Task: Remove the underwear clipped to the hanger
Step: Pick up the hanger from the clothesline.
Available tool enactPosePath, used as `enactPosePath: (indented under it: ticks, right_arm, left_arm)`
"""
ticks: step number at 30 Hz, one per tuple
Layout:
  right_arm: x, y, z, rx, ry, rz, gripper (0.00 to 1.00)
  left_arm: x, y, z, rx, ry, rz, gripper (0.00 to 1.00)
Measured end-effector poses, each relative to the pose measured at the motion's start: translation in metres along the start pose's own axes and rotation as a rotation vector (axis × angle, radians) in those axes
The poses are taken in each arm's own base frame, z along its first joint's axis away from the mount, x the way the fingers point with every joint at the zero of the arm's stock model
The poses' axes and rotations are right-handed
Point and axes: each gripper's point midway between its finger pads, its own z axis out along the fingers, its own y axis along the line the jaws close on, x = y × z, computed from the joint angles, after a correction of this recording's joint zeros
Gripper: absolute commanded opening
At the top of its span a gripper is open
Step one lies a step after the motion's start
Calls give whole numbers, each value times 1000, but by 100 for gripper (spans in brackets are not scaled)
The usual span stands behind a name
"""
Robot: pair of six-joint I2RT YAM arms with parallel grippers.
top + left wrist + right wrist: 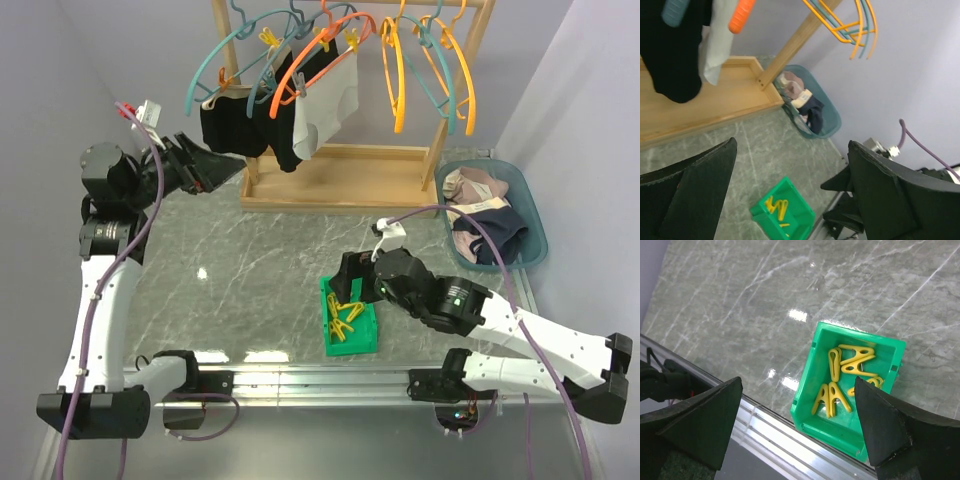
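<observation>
1. Your left gripper (215,165), spread wide, sits raised just beside the underwear (232,125) pegged on the hangers (213,72), likely lining up.
2. Your right gripper (797,405) gapes above the green peg bin (835,432), likely for picking up a peg.

A robot lab bench, dressed as a laundry corner.
Plain pale walls (590,90) enclose the marble-look worktop (260,260); two cabled arms (100,300) sit on a metal rail (320,380) at its near edge, a wooden hanger rack (340,172) at the far edge.
</observation>
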Motion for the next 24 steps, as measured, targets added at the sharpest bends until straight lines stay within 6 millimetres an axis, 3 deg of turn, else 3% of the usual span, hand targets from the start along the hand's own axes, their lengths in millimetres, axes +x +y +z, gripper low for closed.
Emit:
enactPosePath:
  ticks: [9, 16, 20, 24]
  right_arm:
    - [18, -1, 9, -9, 46, -11, 100]
    - [31, 5, 17, -50, 87, -16, 100]
    - [39, 10, 21, -78, 110, -18, 100]
    - [48, 13, 25, -106, 133, -12, 100]
  left_arm:
    - [-31, 23, 11, -107, -71, 151, 99]
    - [-81, 9, 38, -56, -155, 262, 100]
    - [-83, 10, 67, -14, -148, 253, 99]
    - [-70, 19, 102, -18, -105, 237, 99]
